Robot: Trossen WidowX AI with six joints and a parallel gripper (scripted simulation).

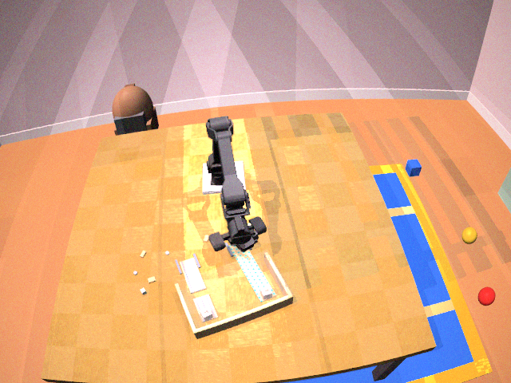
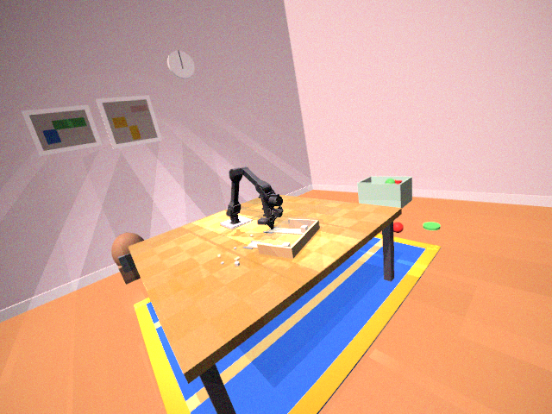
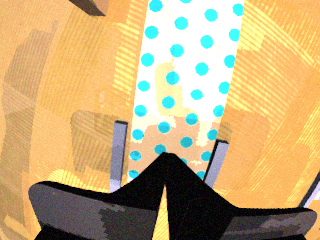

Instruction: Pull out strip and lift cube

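Apparently, shut tool (image 1: 247, 248) (image 2: 271, 226) (image 3: 167, 158) above dotted strip (image 1: 252, 270) (image 2: 285, 230) (image 3: 187, 65); cube (image 1: 266, 292) (image 2: 304, 228) label unreadable.

Dotted strip (image 1: 252, 270) — cube (image 1: 266, 292) atop, pincer (image 1: 246, 247) near

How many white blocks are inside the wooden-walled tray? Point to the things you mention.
2: one block (image 1: 266, 293) (image 2: 304, 228) at the walled end of the cyan-dotted white strip (image 1: 251, 270) (image 2: 285, 230) (image 3: 192, 67), the other block (image 1: 206, 313) (image 2: 285, 244) on the short, separate white piece (image 1: 200, 301).
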